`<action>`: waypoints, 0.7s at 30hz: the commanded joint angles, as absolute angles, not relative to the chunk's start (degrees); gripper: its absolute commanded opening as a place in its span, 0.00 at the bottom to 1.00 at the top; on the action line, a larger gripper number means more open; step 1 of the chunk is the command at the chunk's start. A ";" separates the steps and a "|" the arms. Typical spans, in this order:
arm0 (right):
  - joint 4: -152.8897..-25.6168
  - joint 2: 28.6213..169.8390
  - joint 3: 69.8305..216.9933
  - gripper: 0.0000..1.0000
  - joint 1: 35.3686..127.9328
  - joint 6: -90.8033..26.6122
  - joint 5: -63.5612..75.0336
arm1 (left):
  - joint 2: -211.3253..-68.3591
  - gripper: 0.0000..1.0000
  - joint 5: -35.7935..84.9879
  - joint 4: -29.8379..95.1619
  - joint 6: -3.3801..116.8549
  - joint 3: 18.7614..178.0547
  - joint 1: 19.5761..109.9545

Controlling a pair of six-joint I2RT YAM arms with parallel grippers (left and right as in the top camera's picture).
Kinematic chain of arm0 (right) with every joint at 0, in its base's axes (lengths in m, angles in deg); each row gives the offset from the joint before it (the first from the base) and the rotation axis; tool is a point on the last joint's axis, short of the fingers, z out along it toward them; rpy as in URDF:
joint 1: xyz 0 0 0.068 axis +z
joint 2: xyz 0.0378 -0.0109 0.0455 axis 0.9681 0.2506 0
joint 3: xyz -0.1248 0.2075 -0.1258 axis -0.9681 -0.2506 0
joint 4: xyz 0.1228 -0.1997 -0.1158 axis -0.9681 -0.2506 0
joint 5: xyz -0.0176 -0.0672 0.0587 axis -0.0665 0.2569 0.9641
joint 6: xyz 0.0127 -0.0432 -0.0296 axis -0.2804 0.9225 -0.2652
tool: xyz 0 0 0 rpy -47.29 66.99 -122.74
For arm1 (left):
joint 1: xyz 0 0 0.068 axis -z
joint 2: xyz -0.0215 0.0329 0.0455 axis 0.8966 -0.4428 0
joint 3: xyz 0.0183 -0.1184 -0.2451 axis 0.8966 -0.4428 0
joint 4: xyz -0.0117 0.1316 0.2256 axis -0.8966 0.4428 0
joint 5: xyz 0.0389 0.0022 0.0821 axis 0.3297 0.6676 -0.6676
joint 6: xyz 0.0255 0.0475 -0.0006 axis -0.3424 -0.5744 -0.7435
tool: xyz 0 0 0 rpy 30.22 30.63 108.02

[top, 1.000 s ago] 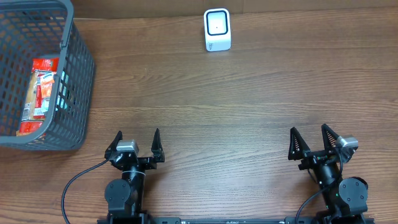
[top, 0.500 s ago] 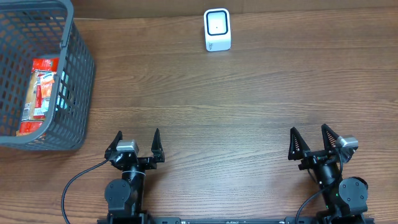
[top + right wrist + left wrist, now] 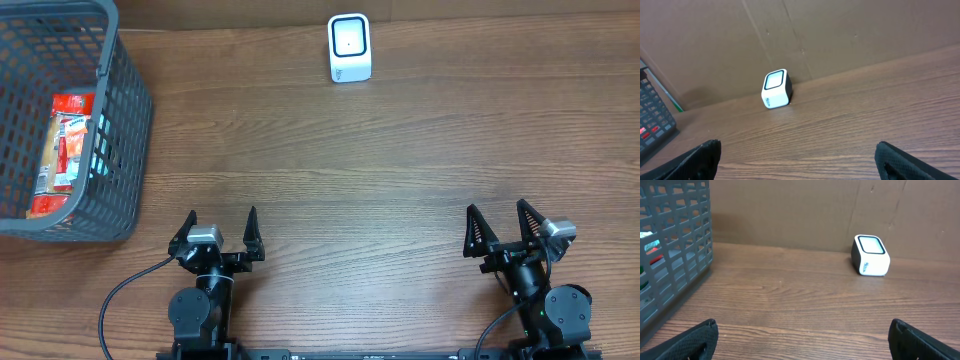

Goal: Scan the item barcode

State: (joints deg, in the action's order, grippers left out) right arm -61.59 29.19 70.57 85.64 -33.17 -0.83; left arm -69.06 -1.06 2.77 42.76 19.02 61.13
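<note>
Snack packet [image 3: 66, 150], overhead view: lies flat on the floor of the grey mesh basket [image 3: 125, 150] at the table's [image 3: 400, 160] far left. Red, orange and white wrapper. Long axis runs from near side to far side, the far end leaning slightly right. Which end is the top, cannot tell; no barcode legible. White scanner [image 3: 350, 47] stands at the far edge near centre, well apart from the basket, its dark-framed window facing up. Left gripper [image 3: 220, 218] sits low at the near edge, jaws spread wide, nothing between them. Right gripper [image 3: 497, 212] likewise at the near edge on the right, jaws apart and empty. Both are well apart from basket and scanner.

Left wrist view: basket wall [image 3: 675, 255] fills the left side. Scraps of red and teal show through the mesh; packet's lie not readable from here. Scanner [image 3: 871, 255] is ahead and to the right, upright, against a brown cardboard backdrop [image 3: 790, 210]. Left gripper [image 3: 802, 340]: one black fingertip in each lower corner, bare wood between.

Right wrist view: scanner [image 3: 776, 89] ahead and left of centre, window angled up. A corner of the basket [image 3: 655, 120] shows at the left edge. Right gripper [image 3: 800, 162]: fingertips at both lower corners, wide apart, holding nothing.
</note>
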 commanded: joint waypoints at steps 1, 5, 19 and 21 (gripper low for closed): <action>-61.27 28.91 70.01 1.00 85.49 -32.82 -0.92 | -68.45 1.00 -0.58 2.93 42.17 18.89 61.50; -61.27 28.91 70.01 1.00 85.49 -32.82 -0.92 | -68.45 1.00 -0.41 2.93 42.32 18.89 61.50; -61.27 28.91 70.01 1.00 85.49 -32.82 -0.90 | -77.21 1.00 4.38 19.95 52.20 30.04 61.50; -61.27 28.91 70.01 1.00 85.49 -32.82 -0.90 | -79.99 1.00 5.67 24.67 52.01 34.85 61.50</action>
State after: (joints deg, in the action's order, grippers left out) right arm -61.64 29.19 70.57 85.64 -33.14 -0.83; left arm -76.38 2.61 20.54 50.72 26.78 61.13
